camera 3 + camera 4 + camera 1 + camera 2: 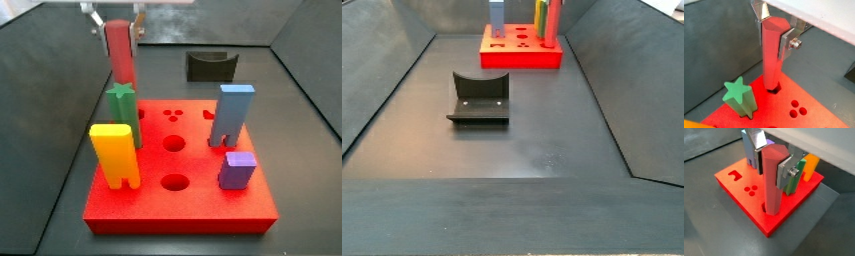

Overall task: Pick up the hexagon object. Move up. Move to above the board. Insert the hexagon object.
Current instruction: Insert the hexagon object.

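Note:
My gripper (773, 36) is shut on the hexagon object (771, 60), a tall slim red prism held upright by its upper part. It also shows in a wrist view (773, 183), with the gripper (771, 168) around it. Its lower end meets a dark hole in the board (784, 117), a flat red slab, beside the green star-topped peg (739, 97). I cannot tell how deep it sits. In a side view the gripper (115, 14) holds the rod (120, 52) over the board's (181, 205) far left corner, its foot hidden behind the green peg (122, 105).
The board also bears a yellow peg (114, 152), a blue peg (234, 112) and a purple peg (238, 170), with open round holes (175, 143) between them. The fixture (211, 65) stands on the floor beyond the board. Dark bin walls close in the sides.

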Controlling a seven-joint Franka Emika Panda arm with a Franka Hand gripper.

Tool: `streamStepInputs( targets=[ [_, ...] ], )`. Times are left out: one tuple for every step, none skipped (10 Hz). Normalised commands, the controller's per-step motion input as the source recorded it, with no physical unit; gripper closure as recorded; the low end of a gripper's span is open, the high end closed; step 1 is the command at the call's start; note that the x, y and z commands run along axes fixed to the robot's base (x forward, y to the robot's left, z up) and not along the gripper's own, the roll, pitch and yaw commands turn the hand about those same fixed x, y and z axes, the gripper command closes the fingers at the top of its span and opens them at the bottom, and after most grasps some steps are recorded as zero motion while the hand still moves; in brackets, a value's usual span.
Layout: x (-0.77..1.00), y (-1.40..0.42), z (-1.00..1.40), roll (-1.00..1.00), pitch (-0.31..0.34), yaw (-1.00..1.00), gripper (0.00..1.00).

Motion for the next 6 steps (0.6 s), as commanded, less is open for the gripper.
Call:
streamStepInputs(
  targets=[
    [0.21,0.0,-0.1,0.0,0.0,0.0,1.0],
    [0.12,0.0,-0.01,0.03,0.007,0.03,1.0],
    [0.03,0.0,-0.04,0.02,0.0,0.05,1.0],
    [0.0,0.0,-0.13,0.02,0.0,0.1,1.0],
    [0.0,0.0,-0.2,0.11,0.0,0.19,1.0],
    [0.16,0.0,-0.31,0.14,0.037,0.19,1.0]
  ],
)
